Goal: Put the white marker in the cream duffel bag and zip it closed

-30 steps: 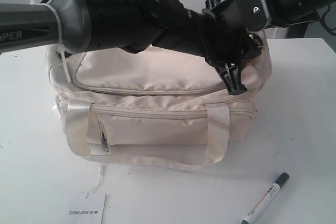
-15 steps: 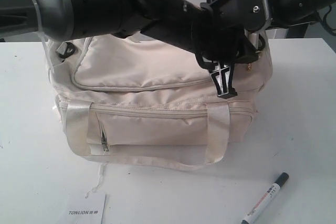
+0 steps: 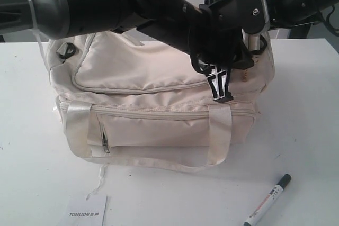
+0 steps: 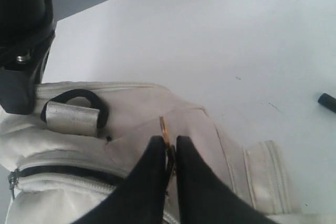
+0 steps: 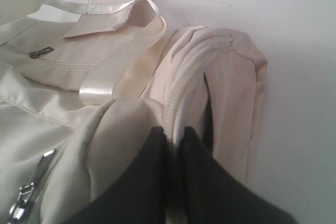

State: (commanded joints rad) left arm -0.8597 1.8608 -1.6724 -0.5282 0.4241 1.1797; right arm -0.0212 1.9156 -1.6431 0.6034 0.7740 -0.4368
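Two grippers, both clenched. Pinched in the left gripper: a thin gold zip pull at one end of the cream duffel bag. Clamped in the right gripper: a fold of cream fabric at that same end, just beside a shiny strap handle. Judged as bracing the bag while working the top zip open. Could have gone wrong from here: slipping off the slim pull if tugged out of line with the zip, or dragging the soft bag across the tabletop if the fabric pinch gave. Found the white marker lying flat by the tabletop's near edge, toward its right corner in the exterior view, outside the bag and well apart from both grippers, with the bag's front pocket side between. Noted a TONLION card by the same edge, further left.
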